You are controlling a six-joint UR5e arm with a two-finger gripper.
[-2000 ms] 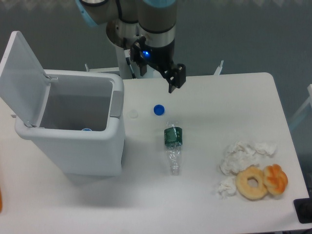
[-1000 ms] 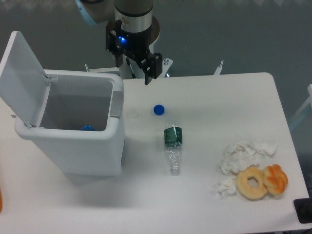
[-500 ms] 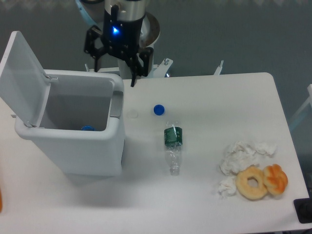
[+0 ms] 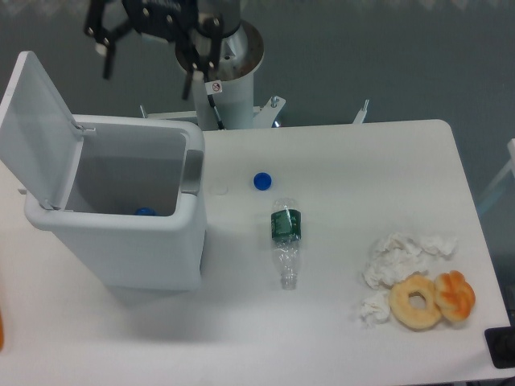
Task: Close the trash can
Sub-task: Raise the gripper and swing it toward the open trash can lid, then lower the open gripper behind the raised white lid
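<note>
White plastic trash can (image 4: 121, 233) is seen at left on the surface (image 4: 354, 161), lid upright at upper left; claw (image 4: 146, 52) above, fingers apart.

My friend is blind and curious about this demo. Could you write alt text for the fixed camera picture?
A large white trash can stands at the left of a white table, its lid swung up and open, while the robot's open gripper hangs above and behind it. To the right lie a blue bottle cap, a crushed plastic bottle, crumpled tissues and a doughnut and a bread roll.
</note>
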